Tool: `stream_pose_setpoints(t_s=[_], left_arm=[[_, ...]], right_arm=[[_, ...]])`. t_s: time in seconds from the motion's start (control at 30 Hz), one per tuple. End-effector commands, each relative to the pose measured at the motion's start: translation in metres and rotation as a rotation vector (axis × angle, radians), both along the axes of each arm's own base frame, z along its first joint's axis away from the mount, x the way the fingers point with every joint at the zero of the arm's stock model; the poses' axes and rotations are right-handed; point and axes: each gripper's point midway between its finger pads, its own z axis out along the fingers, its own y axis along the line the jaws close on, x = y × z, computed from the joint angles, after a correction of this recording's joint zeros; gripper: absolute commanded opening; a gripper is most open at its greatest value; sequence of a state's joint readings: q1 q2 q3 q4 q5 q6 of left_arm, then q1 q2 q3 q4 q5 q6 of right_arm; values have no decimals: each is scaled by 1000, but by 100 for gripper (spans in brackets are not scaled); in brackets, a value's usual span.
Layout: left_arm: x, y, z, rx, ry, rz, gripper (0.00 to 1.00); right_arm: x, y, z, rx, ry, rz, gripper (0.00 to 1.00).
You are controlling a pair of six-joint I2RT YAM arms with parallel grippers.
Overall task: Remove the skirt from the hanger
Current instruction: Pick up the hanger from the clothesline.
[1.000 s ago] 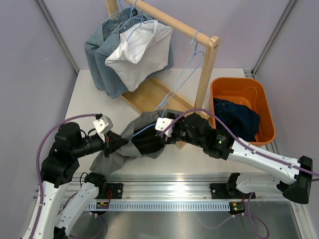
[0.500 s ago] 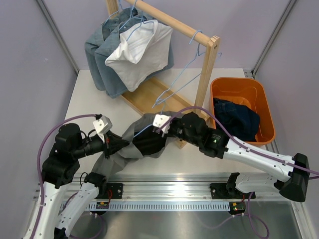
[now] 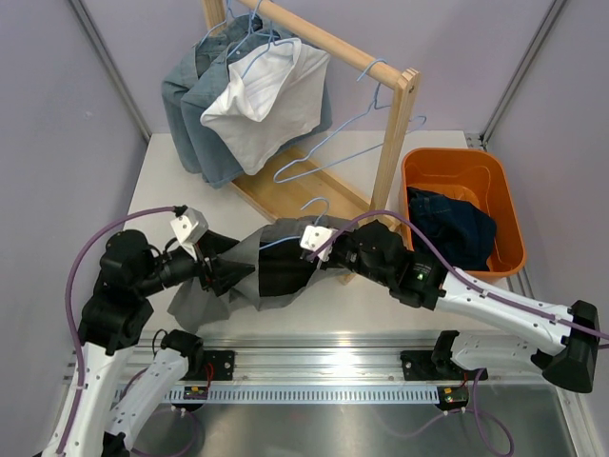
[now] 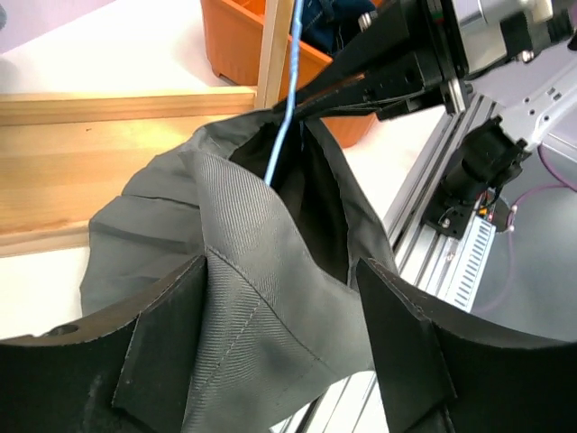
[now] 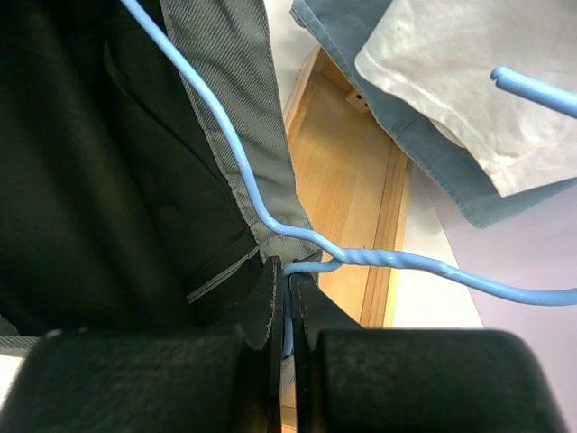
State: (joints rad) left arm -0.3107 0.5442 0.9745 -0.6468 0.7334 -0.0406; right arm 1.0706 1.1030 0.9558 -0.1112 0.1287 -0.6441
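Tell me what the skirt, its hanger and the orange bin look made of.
The skirt looks like matte grey woven cloth, diagonal twill ribs showing. The hanger is thin wire, likely metal under glossy light-blue coating, twisted at the neck. The bin seems smooth moulded orange plastic.

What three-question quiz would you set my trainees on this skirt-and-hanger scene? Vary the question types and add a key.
1. True or false: the right gripper is clamped on the wire of the blue hanger.
2. Multiple choice: the left gripper is open around A) the grey skirt, B) the white shirt, C) the wooden rack.
3. Fill in: the dark garment lies in the ___ bin.

Key: 1 true; 2 A; 3 orange.
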Motion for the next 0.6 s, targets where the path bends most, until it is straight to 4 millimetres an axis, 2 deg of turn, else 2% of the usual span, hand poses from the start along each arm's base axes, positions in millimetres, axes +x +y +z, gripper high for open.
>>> stream_pose_setpoints(t_s=[0.0,0.17,0.2,0.27,0.37,0.4,0.43,0.57], left_arm=[[10,-2,28,-34,-59,14,70],[23,-1,24,-12,-42,52,66],[27,0,23,-6,-40,62,60],[38,5,19,23,-31,115,57],[43,14,19,56,-47,171,67],[43,17,20,70,-75,178,76],[44,21,22,82,-105,199,80],[47,31,28,99,-128,259,92]], right_arm=[[6,-9,26,100,-20,-39,0],[14,-22,25,97,-21,-73,0],[14,-24,22,89,-16,-76,0],[14,-28,21,85,-16,-79,0],[15,-36,19,76,-16,-90,0],[16,-40,18,76,-13,-98,0],[16,-41,19,78,-11,-99,0],[21,-50,15,70,8,-125,0]])
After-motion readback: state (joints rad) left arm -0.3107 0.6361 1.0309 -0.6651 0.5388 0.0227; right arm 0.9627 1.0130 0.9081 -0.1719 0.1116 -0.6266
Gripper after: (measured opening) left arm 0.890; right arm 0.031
